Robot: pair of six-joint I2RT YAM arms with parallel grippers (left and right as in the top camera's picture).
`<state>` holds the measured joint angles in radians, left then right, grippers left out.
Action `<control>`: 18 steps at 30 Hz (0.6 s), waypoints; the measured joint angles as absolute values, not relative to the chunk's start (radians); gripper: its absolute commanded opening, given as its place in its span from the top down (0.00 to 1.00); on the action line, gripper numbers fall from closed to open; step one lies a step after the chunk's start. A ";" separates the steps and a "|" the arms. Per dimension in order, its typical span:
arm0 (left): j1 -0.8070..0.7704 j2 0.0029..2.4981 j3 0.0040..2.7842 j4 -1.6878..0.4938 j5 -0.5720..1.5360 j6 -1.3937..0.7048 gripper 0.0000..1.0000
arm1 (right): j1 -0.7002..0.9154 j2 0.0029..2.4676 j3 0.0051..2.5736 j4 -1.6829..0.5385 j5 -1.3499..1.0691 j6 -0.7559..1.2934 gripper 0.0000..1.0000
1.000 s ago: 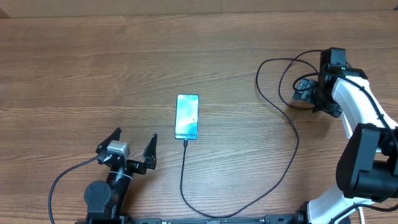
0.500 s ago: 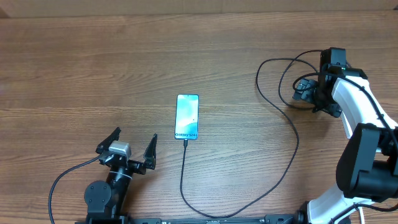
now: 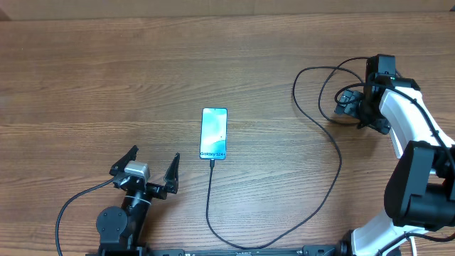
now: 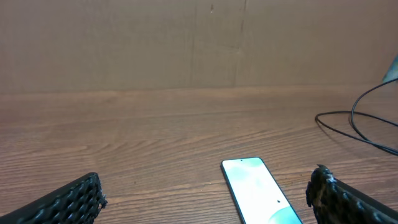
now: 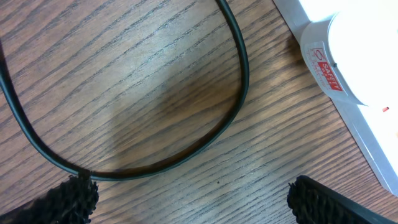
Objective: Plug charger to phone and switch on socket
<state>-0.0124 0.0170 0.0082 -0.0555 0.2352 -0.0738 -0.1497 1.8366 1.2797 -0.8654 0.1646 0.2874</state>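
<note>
The phone (image 3: 214, 134) is laid flat in the middle of the table (image 3: 106, 71). Its bottom end is touched by the charger (image 3: 210, 199). The left gripper (image 3: 154, 156) is held wide open near the phone. The right gripper (image 5: 196, 199) is spread open just beside the socket (image 5: 373, 146).

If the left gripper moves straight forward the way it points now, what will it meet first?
That's uncertain; the phone is lying flat just ahead of the open left gripper, slightly right of centre. Height is unclear, so whether it would meet the phone or pass above it can't be told.
</note>
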 measured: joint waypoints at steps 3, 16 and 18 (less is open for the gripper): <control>-0.012 0.017 0.008 -0.056 0.235 -0.074 0.01 | -0.150 1.837 1.280 -0.865 0.165 0.287 0.00; -0.012 0.017 0.008 -0.056 0.235 -0.074 0.00 | -0.150 1.837 1.280 -0.865 0.165 0.287 0.00; -0.012 0.017 0.008 -0.056 0.235 -0.074 0.00 | -0.150 1.837 1.280 -0.865 0.164 0.287 0.00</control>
<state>-0.0124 0.0170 0.0082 -0.0555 0.2348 -0.0738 -0.1497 1.8366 1.2797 -0.8654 0.1642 0.2871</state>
